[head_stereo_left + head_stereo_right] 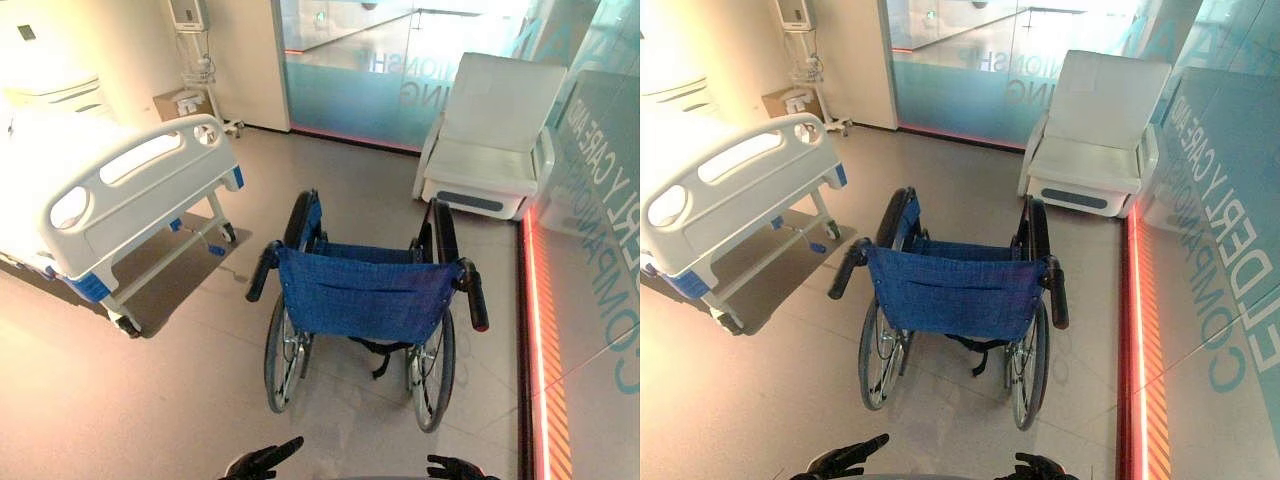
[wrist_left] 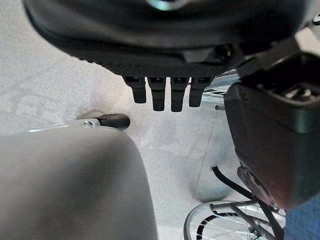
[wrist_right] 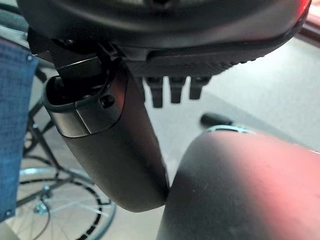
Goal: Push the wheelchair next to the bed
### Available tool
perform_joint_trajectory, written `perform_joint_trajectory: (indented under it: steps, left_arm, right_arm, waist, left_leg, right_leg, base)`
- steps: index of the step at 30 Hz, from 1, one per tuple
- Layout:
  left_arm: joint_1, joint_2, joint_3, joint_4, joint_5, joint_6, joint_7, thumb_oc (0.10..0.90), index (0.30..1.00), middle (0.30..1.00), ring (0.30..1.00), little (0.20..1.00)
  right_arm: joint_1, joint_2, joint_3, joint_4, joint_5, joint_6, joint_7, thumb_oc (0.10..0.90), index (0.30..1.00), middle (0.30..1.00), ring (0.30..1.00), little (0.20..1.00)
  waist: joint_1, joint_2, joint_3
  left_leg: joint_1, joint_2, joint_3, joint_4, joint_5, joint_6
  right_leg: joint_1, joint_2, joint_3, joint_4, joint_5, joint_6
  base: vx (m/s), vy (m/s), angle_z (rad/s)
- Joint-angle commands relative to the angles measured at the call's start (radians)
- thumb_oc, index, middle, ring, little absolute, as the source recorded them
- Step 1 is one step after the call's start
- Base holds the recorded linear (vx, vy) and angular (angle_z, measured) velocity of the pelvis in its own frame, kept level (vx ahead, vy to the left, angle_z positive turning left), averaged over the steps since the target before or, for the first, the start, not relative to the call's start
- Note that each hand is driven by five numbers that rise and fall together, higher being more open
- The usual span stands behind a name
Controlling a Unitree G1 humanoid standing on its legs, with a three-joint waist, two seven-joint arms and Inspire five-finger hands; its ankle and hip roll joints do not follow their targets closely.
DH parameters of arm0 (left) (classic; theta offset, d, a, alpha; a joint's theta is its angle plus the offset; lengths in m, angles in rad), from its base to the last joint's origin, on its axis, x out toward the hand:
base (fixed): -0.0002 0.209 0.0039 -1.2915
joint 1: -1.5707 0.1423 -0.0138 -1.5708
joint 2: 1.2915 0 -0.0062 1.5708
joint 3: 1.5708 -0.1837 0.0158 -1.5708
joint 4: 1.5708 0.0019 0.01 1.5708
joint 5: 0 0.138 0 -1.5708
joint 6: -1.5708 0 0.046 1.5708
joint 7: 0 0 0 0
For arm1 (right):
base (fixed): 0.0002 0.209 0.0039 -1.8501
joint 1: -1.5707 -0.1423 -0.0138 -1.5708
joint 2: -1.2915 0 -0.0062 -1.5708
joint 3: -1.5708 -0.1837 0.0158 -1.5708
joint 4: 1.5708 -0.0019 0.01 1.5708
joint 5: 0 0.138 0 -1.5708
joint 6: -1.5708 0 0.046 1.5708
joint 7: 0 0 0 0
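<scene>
Pale tiled floor (image 1: 130,410) is spreading across a care room where the wheelchair (image 1: 362,298) is standing in the middle, its blue backrest (image 1: 952,292) turned to the robot and its long axis running straight away toward a white armchair (image 1: 490,140) and a glass wall (image 1: 350,70). The bed (image 1: 130,190) is lying ahead and to the left, well apart from the chair, with bare floor between them. Low in the head views the left hand (image 1: 262,462) and right hand (image 1: 455,467) are hovering short of the chair, fingers loose and holding nothing. The left push handle (image 1: 262,272) is lying ahead of the left hand and the right push handle (image 1: 477,300) ahead of the right, neither hand clearly nearer; reaching forward onto both, then steering left, is looking like the coming move. The wrist views are adding each hand's fingers hanging relaxed in a row, with a spoked wheel (image 2: 215,227) and blue cloth just beyond
</scene>
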State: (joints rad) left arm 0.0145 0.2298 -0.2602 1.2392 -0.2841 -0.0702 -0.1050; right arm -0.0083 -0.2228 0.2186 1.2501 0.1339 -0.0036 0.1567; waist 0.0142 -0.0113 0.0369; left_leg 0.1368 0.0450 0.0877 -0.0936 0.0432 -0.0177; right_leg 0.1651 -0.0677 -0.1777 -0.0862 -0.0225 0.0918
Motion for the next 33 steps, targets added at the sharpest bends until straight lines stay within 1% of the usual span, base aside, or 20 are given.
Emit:
perform_joint_trajectory:
  steps: [1, 4, 11, 14, 18, 19, 20, 22, 23, 25, 26, 27, 29, 30, 31, 32, 33]
  left_arm:
    - [-0.072, -0.031, -0.019, 0.003, 0.009, -0.046, -0.002, 0.800, 0.900, 0.900, 0.900, 0.900]
    - [-0.070, -0.035, 0.000, 0.011, -0.025, -0.021, 0.021, 0.800, 0.900, 0.900, 0.900, 0.900]
    - [-0.060, -0.034, 0.043, 0.037, -0.047, -0.013, 0.051, 0.800, 0.900, 0.900, 0.900, 0.900]
    - [-0.058, -0.015, 0.073, 0.042, -0.055, -0.003, 0.065, 0.800, 0.900, 0.900, 0.900, 0.900]
    - [-0.062, 0.041, 0.118, 0.055, -0.050, 0.038, 0.122, 0.800, 0.900, 0.900, 0.900, 0.900]
    - [-0.066, 0.068, 0.136, 0.061, -0.042, 0.053, 0.124, 0.800, 0.900, 0.900, 0.900, 0.900]
    - [-0.075, 0.111, 0.161, 0.070, -0.027, 0.073, 0.132, 0.800, 0.900, 0.900, 0.900, 0.900]
    - [-0.087, 0.156, 0.182, 0.080, -0.022, 0.090, 0.136, 0.800, 0.900, 0.900, 0.900, 0.900]
    - [-0.105, 0.211, 0.203, 0.086, -0.024, 0.112, 0.126, 0.800, 0.900, 0.900, 0.900, 0.900]
    - [-0.113, 0.236, 0.213, 0.089, -0.016, 0.117, 0.129, 0.800, 0.900, 0.900, 0.900, 0.900]
    - [-0.147, 0.317, 0.226, 0.092, 0.001, 0.133, 0.126, 0.800, 0.900, 0.900, 0.900, 0.900]
    - [-0.168, 0.355, 0.230, 0.094, 0.000, 0.140, 0.128, 0.800, 0.900, 0.900, 0.900, 0.900]
    - [-0.254, 0.459, 0.220, 0.096, -0.065, 0.130, 0.170, 0.800, 0.900, 0.900, 0.900, 0.900]
    - [-0.267, 0.470, 0.217, 0.096, -0.081, 0.111, 0.183, 0.800, 0.900, 0.900, 0.900, 0.900]
    - [-0.303, 0.501, 0.212, 0.089, -0.102, 0.086, 0.202, 0.800, 0.900, 0.900, 0.900, 0.900]
    - [-0.354, 0.545, 0.203, 0.061, -0.118, 0.079, 0.222, 0.800, 0.900, 0.900, 0.900, 0.900]
    - [-0.387, 0.571, 0.194, 0.037, -0.129, 0.038, 0.253, 0.800, 0.900, 0.900, 0.900, 0.900]
  right_arm:
    - [-0.070, 0.003, 0.040, 0.020, 0.016, -0.011, 0.012, 0.800, 0.900, 0.900, 0.900, 0.900]
    - [-0.064, 0.005, 0.030, 0.030, 0.020, -0.011, 0.004, 0.800, 0.900, 0.900, 0.900, 0.900]
    - [-0.058, 0.009, 0.005, 0.043, 0.057, -0.022, -0.029, 0.800, 0.900, 0.900, 0.900, 0.900]
    - [-0.056, -0.006, -0.016, 0.044, 0.047, -0.017, -0.056, 0.800, 0.900, 0.900, 0.900, 0.900]
    - [-0.063, -0.068, -0.058, 0.056, 0.012, 0.012, -0.110, 0.800, 0.900, 0.900, 0.900, 0.900]
    - [-0.069, -0.101, -0.079, 0.060, 0.001, 0.023, -0.108, 0.800, 0.900, 0.900, 0.900, 0.900]
    - [-0.083, -0.169, -0.115, 0.067, -0.016, 0.044, -0.101, 0.800, 0.900, 0.900, 0.900, 0.900]
    - [-0.100, -0.236, -0.143, 0.080, -0.022, 0.053, -0.096, 0.800, 0.900, 0.900, 0.900, 0.900]
    - [-0.119, -0.306, -0.170, 0.088, -0.031, 0.060, -0.085, 0.800, 0.900, 0.900, 0.900, 0.900]
    - [-0.129, -0.336, -0.182, 0.091, -0.032, 0.065, -0.087, 0.800, 0.900, 0.900, 0.900, 0.900]
    - [-0.170, -0.427, -0.208, 0.090, -0.006, 0.070, -0.108, 0.800, 0.900, 0.900, 0.900, 0.900]
    - [-0.194, -0.465, -0.218, 0.086, 0.006, 0.079, -0.115, 0.800, 0.900, 0.900, 0.900, 0.900]
    - [-0.278, -0.562, -0.225, 0.073, 0.062, 0.058, -0.183, 0.800, 0.900, 0.900, 0.900, 0.900]
    - [-0.290, -0.572, -0.223, 0.070, 0.074, 0.054, -0.199, 0.800, 0.900, 0.900, 0.900, 0.900]
    - [-0.317, -0.600, -0.220, 0.056, 0.091, 0.039, -0.226, 0.800, 0.900, 0.900, 0.900, 0.900]
    - [-0.356, -0.629, -0.207, 0.032, 0.105, 0.047, -0.257, 0.800, 0.900, 0.900, 0.900, 0.900]
    - [-0.387, -0.646, -0.195, 0.015, 0.090, 0.028, -0.297, 0.800, 0.900, 0.900, 0.900, 0.900]
  waist:
    - [-0.012, -0.008, 0.025]
    - [-0.009, -0.011, 0.024]
    - [-0.002, -0.018, 0.022]
    - [-0.002, -0.019, 0.021]
    - [0.003, -0.023, 0.026]
    - [0.004, -0.026, 0.027]
    - [0.005, -0.028, 0.029]
    - [0.007, -0.029, 0.029]
    - [0.006, -0.029, 0.031]
    - [0.005, -0.029, 0.028]
    - [0.003, -0.027, 0.023]
    - [0.003, -0.025, 0.021]
    - [-0.001, -0.019, 0.013]
    - [-0.001, -0.019, 0.011]
    - [-0.003, -0.016, 0.007]
    - [-0.004, -0.015, 0.004]
    - [-0.006, -0.014, 0.006]
  left_leg:
    - [0.020, -0.059, 0.050, 0.017, -0.080, 0.015]
    - [0.026, -0.058, 0.052, 0.014, -0.081, 0.014]
    - [0.034, -0.059, 0.056, 0.010, -0.081, 0.015]
    - [0.038, -0.058, 0.059, 0.007, -0.080, 0.014]
    - [0.037, -0.056, 0.062, 0.008, -0.077, 0.012]
    - [0.038, -0.055, 0.063, 0.008, -0.076, 0.011]
    - [0.040, -0.053, 0.065, 0.007, -0.076, 0.010]
    - [0.041, -0.051, 0.067, 0.006, -0.076, 0.010]
    - [0.045, -0.050, 0.070, 0.006, -0.077, 0.009]
    - [0.042, -0.050, 0.071, 0.006, -0.077, 0.009]
    - [0.040, -0.049, 0.074, 0.006, -0.078, 0.008]
    - [0.039, -0.049, 0.075, 0.006, -0.078, 0.008]
    - [0.038, -0.050, 0.079, 0.006, -0.080, 0.008]
    - [0.036, -0.050, 0.080, 0.006, -0.081, 0.008]
    - [0.034, -0.051, 0.079, 0.006, -0.081, 0.007]
    - [0.031, -0.052, 0.080, 0.006, -0.081, 0.005]
    - [0.034, -0.053, 0.079, 0.006, -0.083, 0.004]
  right_leg:
    - [-0.036, 0.012, -0.015, 0.039, 0.027, -0.014]
    - [-0.027, 0.013, -0.020, 0.034, 0.027, -0.013]
    - [-0.014, 0.014, -0.026, 0.026, 0.030, -0.013]
    - [-0.012, 0.013, -0.028, 0.022, 0.032, -0.010]
    - [-0.010, 0.011, -0.033, 0.021, 0.037, -0.005]
    - [-0.009, 0.010, -0.034, 0.020, 0.038, -0.003]
    - [-0.007, 0.010, -0.035, 0.019, 0.040, -0.001]
    - [-0.005, 0.010, -0.034, 0.016, 0.043, 0.001]
    - [-0.002, 0.010, -0.033, 0.015, 0.045, 0.004]
    - [-0.006, 0.009, -0.032, 0.014, 0.047, 0.004]
    - [-0.007, 0.008, -0.029, 0.010, 0.050, 0.006]
    - [-0.009, 0.007, -0.028, 0.009, 0.051, 0.007]
    - [-0.010, 0.005, -0.024, 0.004, 0.054, 0.012]
    - [-0.012, 0.005, -0.023, 0.003, 0.055, 0.012]
    - [-0.014, 0.005, -0.020, 0.001, 0.055, 0.012]
    - [-0.016, 0.005, -0.018, 0.000, 0.056, 0.013]
    - [-0.013, 0.005, -0.016, 0.000, 0.055, 0.014]
  base:
    - [0.00, 0.000, 0.00]
    - [0.00, 0.000, 0.00]
    - [0.00, 0.000, 0.00]
    - [0.00, 0.000, 0.00]
    - [0.00, 0.000, 0.00]
    - [0.00, 0.000, 0.00]
    - [0.00, 0.000, 0.00]
    - [0.00, 0.000, 0.00]
    - [0.00, 0.000, 0.00]
    - [0.00, 0.000, 0.00]
    - [0.00, 0.000, 0.00]
    - [-0.04, 0.044, 0.01]
    - [-0.04, 0.046, -0.01]
    - [-0.03, 0.039, -0.02]
    - [-0.02, 0.031, 0.01]
    - [-0.03, 0.036, 0.01]
    - [-0.04, 0.033, 0.01]
